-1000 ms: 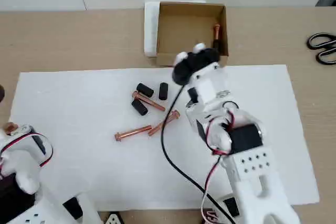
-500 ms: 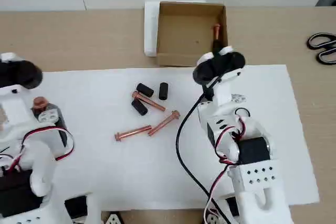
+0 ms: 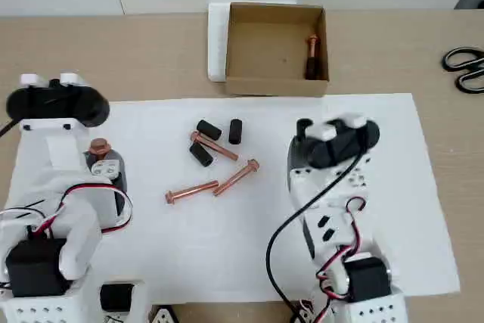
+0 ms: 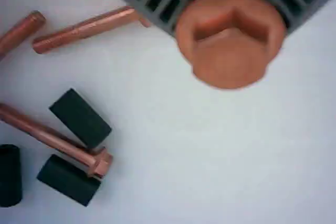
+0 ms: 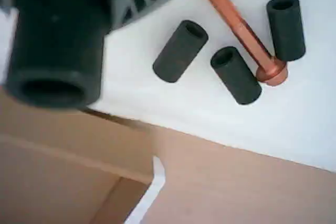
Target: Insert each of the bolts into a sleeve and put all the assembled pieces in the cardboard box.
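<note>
My left gripper (image 3: 99,159) is shut on a copper bolt (image 3: 98,146) at the left side of the white sheet; its hex head (image 4: 229,38) faces the left wrist camera. My right gripper (image 3: 305,141) is shut on a black sleeve (image 3: 304,127) right of centre, with the bore (image 5: 55,45) facing the right wrist camera. Three loose sleeves (image 3: 209,129) (image 3: 235,131) (image 3: 201,154) and three loose bolts (image 3: 214,145) (image 3: 191,191) (image 3: 236,177) lie mid-sheet between the arms. The cardboard box (image 3: 228,51) at the back holds one bolt-in-sleeve piece (image 3: 311,54).
A white foam sheet (image 3: 378,209) covers the table's middle. A white block (image 3: 217,39) lies against the box's left wall. Black scissors (image 3: 465,66) lie at the far right edge. The box edge (image 5: 63,182) appears close under the right wrist.
The right arm has drawn back from the box toward the near side. The left arm has come forward onto the sheet's left part, carrying the bolt.
</note>
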You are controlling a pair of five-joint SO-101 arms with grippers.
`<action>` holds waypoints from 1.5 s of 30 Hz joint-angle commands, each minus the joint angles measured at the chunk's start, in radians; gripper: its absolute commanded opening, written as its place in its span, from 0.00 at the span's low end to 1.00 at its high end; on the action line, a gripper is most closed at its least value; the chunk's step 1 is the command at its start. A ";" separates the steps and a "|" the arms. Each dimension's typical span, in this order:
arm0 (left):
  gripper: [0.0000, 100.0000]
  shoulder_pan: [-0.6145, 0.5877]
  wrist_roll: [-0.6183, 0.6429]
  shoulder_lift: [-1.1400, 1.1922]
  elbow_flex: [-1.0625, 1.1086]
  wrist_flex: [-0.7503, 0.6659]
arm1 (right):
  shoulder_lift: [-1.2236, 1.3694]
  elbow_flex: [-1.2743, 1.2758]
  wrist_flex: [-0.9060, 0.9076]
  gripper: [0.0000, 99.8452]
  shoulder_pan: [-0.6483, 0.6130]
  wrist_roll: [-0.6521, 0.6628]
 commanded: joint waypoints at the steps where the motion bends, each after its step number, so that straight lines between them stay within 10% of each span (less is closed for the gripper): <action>1: 0.01 0.052 -0.003 -0.012 -0.005 -0.066 | -0.232 0.149 -0.088 0.00 -0.050 -0.009; 14: 0.01 0.275 0.048 -0.009 0.099 -0.239 | -0.257 0.218 -0.111 0.00 -0.096 -0.015; 20: 0.01 0.405 0.371 -0.005 0.170 -0.543 | -0.257 0.218 -0.079 0.00 -0.156 -0.015; 26: 0.01 0.454 0.387 -0.011 0.352 -0.799 | -0.257 0.215 -0.061 0.00 -0.226 -0.015; 45: 0.01 0.512 0.391 0.351 -0.148 -0.459 | -0.257 0.218 -0.059 0.00 -0.228 -0.012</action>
